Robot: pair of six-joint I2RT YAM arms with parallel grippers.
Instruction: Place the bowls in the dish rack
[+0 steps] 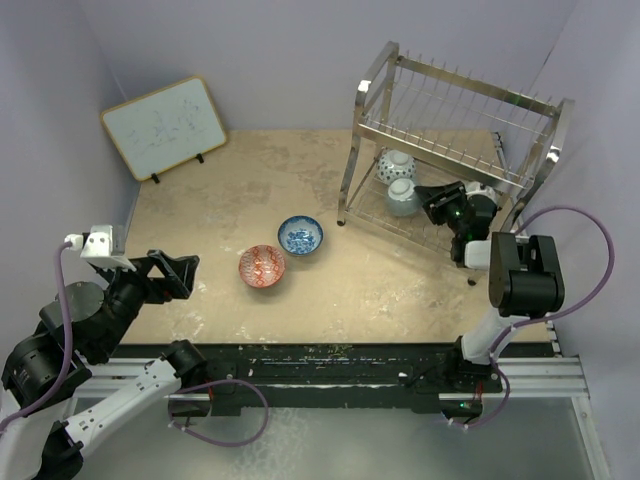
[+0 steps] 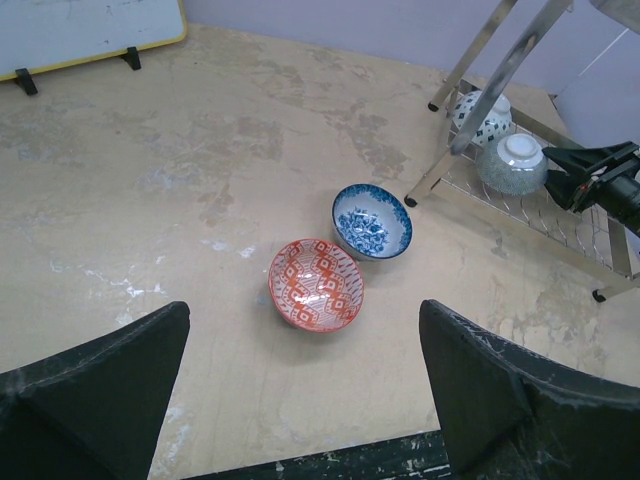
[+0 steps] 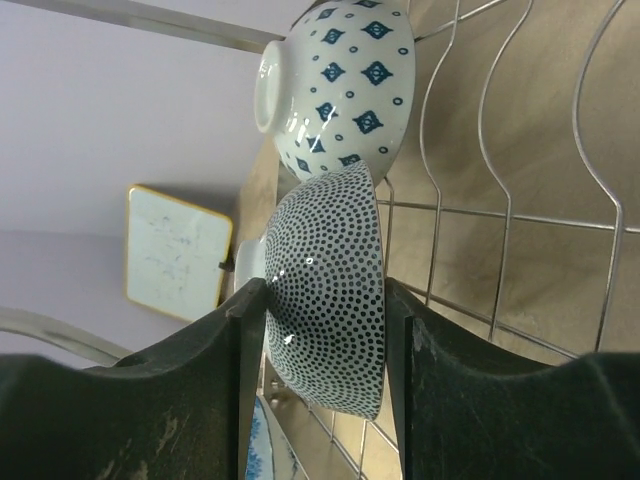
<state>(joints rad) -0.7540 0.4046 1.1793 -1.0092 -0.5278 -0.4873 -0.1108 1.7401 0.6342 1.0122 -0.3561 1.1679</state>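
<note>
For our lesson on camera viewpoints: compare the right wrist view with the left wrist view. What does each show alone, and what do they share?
Right wrist only: the fine dot pattern on the dotted bowl, framed by the right gripper. Left wrist only: the red-orange bowl on the table, and the open left gripper. Both: the dotted bowl and the diamond-patterned bowl in the dish rack, and the whiteboard.

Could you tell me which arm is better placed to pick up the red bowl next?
Left. The left gripper is open and empty, facing the red bowl on the table. The right gripper is inside the rack, straddling a dotted bowl.
</note>
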